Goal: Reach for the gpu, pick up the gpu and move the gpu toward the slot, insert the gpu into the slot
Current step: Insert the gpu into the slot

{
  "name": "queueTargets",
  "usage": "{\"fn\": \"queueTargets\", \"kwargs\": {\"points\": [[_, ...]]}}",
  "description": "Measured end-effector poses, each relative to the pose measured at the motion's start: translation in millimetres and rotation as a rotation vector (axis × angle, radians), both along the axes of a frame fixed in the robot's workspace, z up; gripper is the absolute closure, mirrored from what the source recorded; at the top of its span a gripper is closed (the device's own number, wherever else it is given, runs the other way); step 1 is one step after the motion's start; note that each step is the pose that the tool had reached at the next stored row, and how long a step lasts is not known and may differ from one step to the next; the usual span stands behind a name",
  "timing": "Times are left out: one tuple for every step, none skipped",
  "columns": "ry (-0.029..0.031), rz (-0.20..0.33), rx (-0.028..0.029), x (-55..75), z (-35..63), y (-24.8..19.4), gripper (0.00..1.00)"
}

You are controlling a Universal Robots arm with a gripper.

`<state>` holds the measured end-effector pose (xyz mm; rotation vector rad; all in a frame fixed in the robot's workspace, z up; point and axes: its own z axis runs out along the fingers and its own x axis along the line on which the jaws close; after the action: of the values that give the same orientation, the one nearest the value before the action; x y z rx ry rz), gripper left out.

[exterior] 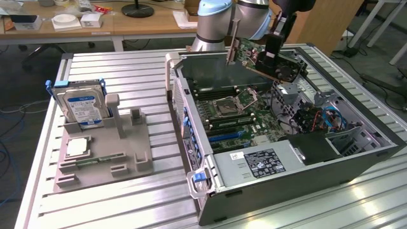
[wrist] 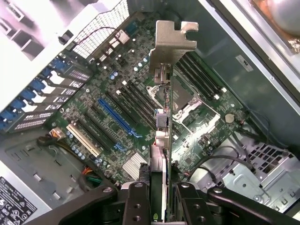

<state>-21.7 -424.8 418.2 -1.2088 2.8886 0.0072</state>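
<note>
My gripper (exterior: 273, 53) is shut on the gpu (exterior: 264, 59), a green card with a black fan and a silver end bracket (wrist: 171, 43). It hangs tilted above the far end of the open computer case (exterior: 356, 164), clear of the motherboard (exterior: 254, 119). In the wrist view the gpu (wrist: 161, 154) appears edge-on between my gripper's (wrist: 161, 204) black fingers (wrist: 136, 204), bracket pointing away over the board. The slot (wrist: 117, 117), long and blue, lies on the motherboard (wrist: 206, 126) beside black connectors and apart from the card. The exterior view shows the slot (exterior: 227, 136) near the case's middle.
The silver processor socket (exterior: 234, 101) and memory sticks sit under the card. A flat metal panel with a black label fills the near side of the case, and blue cables (exterior: 330, 119) sit at its right end. At the exterior view's left, a grey fixture (exterior: 102, 157) holds a hard drive (exterior: 83, 107) and a memory stick (exterior: 98, 161).
</note>
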Motion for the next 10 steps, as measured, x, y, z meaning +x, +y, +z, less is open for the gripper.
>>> {"fn": "queueTargets", "kwargs": {"points": [[0.0,0.011,0.0,0.0,0.0,0.0,0.74],[0.0,0.022,0.0,0.0,0.0,0.0,0.74],[0.0,0.035,0.0,-0.1,0.0,0.0,0.74],[0.0,0.049,0.0,-0.1,0.0,0.0,0.74],[0.0,0.064,0.0001,-0.1,0.0,0.0,0.74],[0.0,0.079,0.0,-0.1,0.0,0.0,0.74],[0.0,0.096,0.0,-0.1,0.0,0.0,0.74],[0.0,0.112,-0.0001,-0.1,0.0,0.0,0.74],[0.0,0.13,0.0,-0.1,0.0,0.0,0.74],[0.0,0.148,0.0,-0.1,0.0,0.0,0.74]]}}
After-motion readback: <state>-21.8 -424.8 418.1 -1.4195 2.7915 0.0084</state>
